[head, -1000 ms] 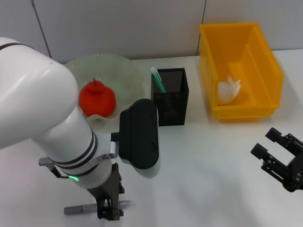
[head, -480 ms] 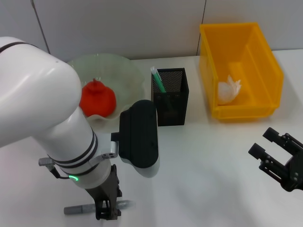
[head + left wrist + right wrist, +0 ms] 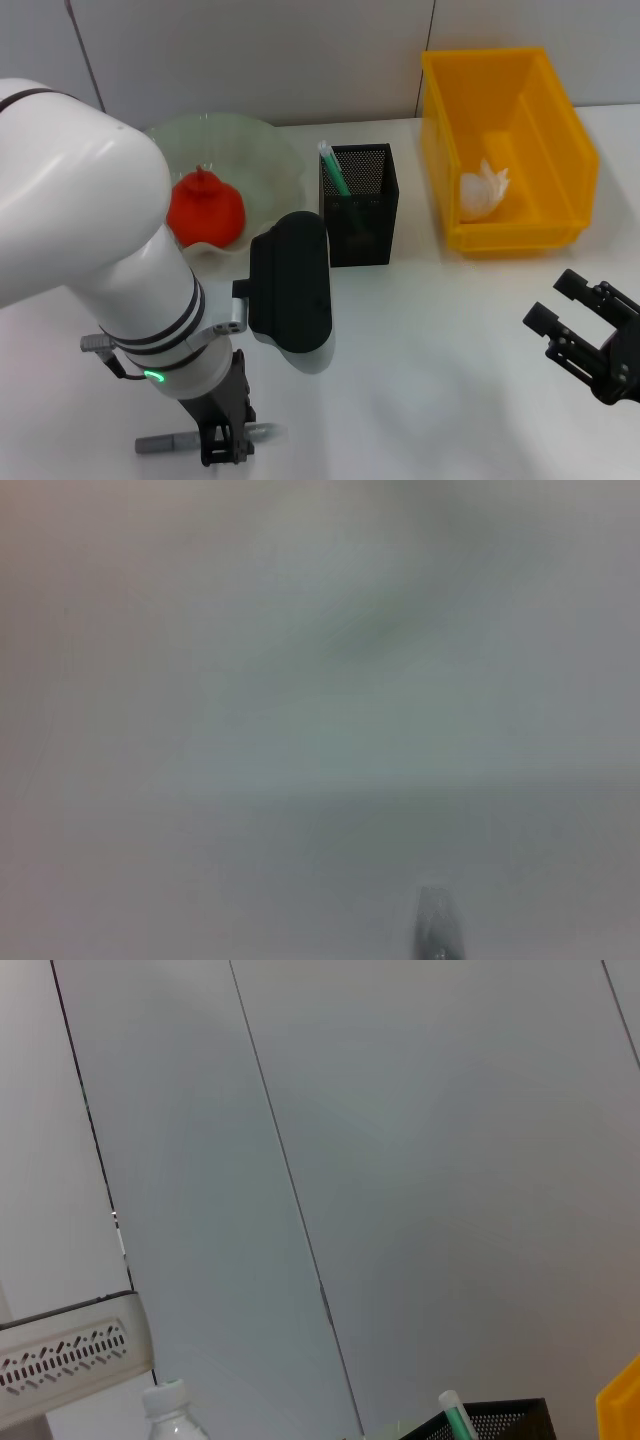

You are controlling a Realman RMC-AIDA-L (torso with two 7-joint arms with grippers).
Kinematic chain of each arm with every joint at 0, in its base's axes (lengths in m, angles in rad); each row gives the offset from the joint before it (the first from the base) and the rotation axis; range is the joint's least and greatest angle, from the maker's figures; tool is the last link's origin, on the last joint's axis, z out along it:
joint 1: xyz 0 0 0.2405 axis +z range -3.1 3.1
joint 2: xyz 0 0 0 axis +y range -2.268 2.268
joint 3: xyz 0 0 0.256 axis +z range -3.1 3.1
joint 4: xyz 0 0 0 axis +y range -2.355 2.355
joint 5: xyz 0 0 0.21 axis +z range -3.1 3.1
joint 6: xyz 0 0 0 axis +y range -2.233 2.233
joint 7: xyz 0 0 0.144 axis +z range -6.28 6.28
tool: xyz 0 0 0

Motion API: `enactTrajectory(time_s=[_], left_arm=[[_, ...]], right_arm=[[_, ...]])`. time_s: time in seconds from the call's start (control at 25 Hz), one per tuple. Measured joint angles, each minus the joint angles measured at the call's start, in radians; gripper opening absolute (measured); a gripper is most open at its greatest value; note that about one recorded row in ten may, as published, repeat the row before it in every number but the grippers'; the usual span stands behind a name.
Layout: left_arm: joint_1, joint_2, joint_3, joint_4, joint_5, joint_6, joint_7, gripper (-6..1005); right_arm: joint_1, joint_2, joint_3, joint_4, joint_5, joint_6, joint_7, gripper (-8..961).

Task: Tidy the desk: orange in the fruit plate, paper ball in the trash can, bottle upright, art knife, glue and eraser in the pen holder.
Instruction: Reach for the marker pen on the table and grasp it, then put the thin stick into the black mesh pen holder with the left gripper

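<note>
Left pincer [image 3: 222,447] pressed over grey art knife [image 3: 165,441] on desk [image 3: 420,330], closure unclear; off-centre pinch could spin it away. Right pincer [image 3: 580,325] wide, idle.

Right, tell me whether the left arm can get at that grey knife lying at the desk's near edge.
Probably yes. The left gripper is already down on the art knife at the near edge of the desk, with nothing between them. Whether its fingers have closed cannot be made out.
</note>
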Motion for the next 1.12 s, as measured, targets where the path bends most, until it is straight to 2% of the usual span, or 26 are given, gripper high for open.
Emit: enactTrajectory(time_s=[0.36, 0.88, 1.12], left_arm=[[0.001, 0.0, 0.006, -0.002, 0.0, -0.002, 0.001, 286], [-0.001, 0.0, 0.006, -0.038, -0.001, -0.025, 0.007, 251], [0.001, 0.0, 0.008, -0.04, -0.001, -0.03, 0.01, 137]], right_arm=[[0.004, 0.0, 0.0, 0.0, -0.002, 0.0, 0.012, 668], [0.012, -0.001, 0.0, -0.002, -0.003, -0.001, 0.026, 667], [0.012, -0.001, 0.0, -0.002, -0.003, -0.004, 0.026, 667]])
